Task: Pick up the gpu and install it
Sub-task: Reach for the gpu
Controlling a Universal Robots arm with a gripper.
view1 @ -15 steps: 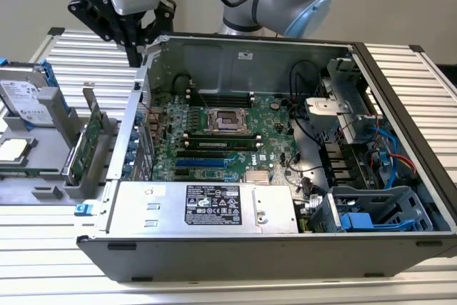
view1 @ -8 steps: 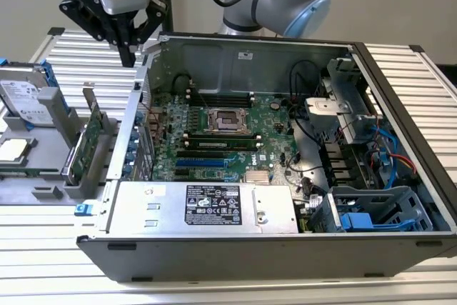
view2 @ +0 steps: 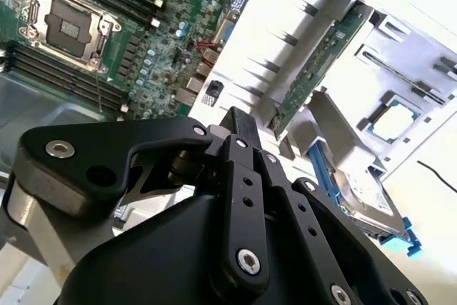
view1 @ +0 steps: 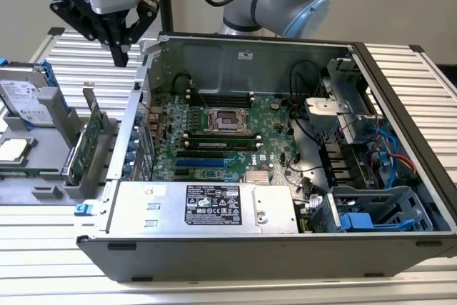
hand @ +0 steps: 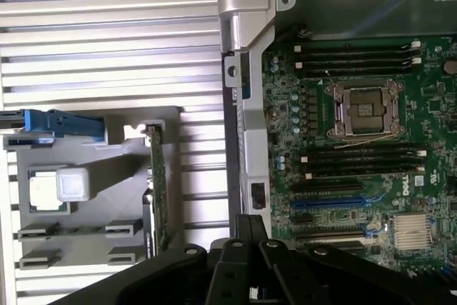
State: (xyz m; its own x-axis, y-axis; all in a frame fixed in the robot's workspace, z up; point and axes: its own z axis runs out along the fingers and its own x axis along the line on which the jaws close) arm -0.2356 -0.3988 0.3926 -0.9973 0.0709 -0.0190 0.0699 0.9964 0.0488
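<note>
The gpu (view1: 88, 139) is a thin green card standing on edge in a grey holder (view1: 50, 191), just outside the open computer case (view1: 235, 248) on the exterior view's left. It also appears in both wrist views as a narrow green strip (view2: 314, 69) (hand: 157, 187). My gripper (view1: 119, 53) hangs in the air well above the gpu's far end, touching nothing. Its black fingers (view2: 241, 130) are pressed together, shut and holding nothing. Inside the case lies the large green motherboard (view1: 214, 130) with its long slots (hand: 328, 212).
A silver hard drive (view1: 25, 98) in a blue bracket and a square processor chip (view1: 13, 149) sit in the same grey holder. The case's side wall (view1: 132, 126) stands between holder and motherboard. A power supply (view1: 207, 205) and drive cages (view1: 371, 212) fill the case's near side.
</note>
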